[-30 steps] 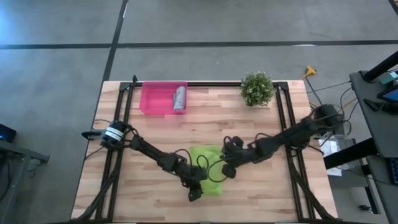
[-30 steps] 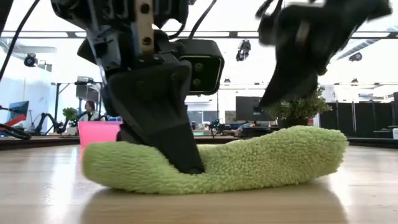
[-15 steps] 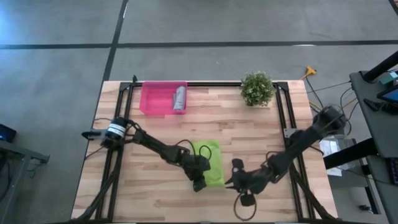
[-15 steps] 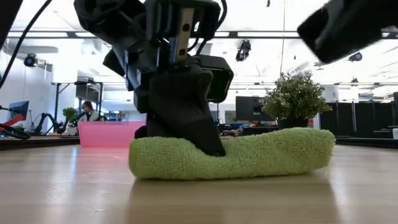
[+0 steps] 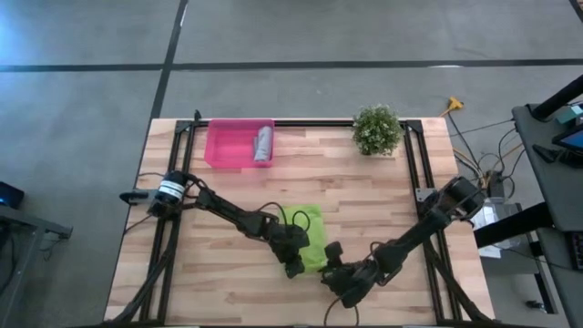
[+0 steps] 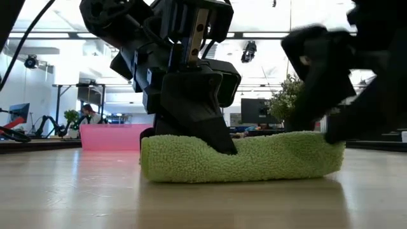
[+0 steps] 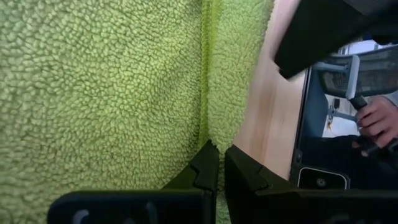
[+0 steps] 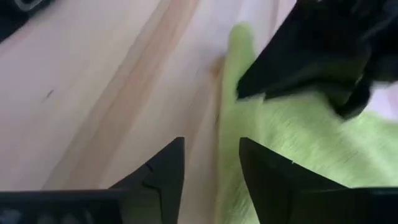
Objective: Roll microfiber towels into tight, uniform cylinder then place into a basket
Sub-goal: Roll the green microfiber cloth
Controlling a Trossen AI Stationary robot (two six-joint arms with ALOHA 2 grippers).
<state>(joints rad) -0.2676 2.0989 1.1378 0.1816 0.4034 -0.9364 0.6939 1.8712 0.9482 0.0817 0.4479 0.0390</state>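
Observation:
The lime green towel (image 5: 310, 235) lies partly rolled in a narrow strip on the table's near middle, a low thick ridge in the low view (image 6: 267, 162). My left gripper (image 5: 293, 265) is shut and bears down on the strip's near left part. My right gripper (image 5: 330, 270) stands open, low at the strip's near right corner, with the towel's edge (image 8: 239, 93) just ahead of its fingers. The grey towel (image 5: 263, 143) lies rolled inside the pink basket (image 5: 223, 146) at the far left. My left gripper presses its shut fingertips (image 7: 211, 163) down on the green towel beside a lengthwise fold line (image 7: 204, 93), near the strip's near end. The fingers slant down from the table's left and dent the pile (image 6: 210, 149). The towel lies on the table. My right gripper: whether it touches the towel I cannot tell.
A small potted plant (image 5: 376, 129) stands at the far right of the table. Black rails (image 5: 414, 182) run along both sides. Bare wood lies between the towel and the basket. A person's hand (image 7: 373, 121) shows beyond the table's near side.
My left gripper has pushed toward the table's right, and the towel's left edge has gone with it, so the towel is narrower and thicker; its right edge has stayed. My right gripper has lifted off the towel's right side, swung toward the near edge, rolled and come down low.

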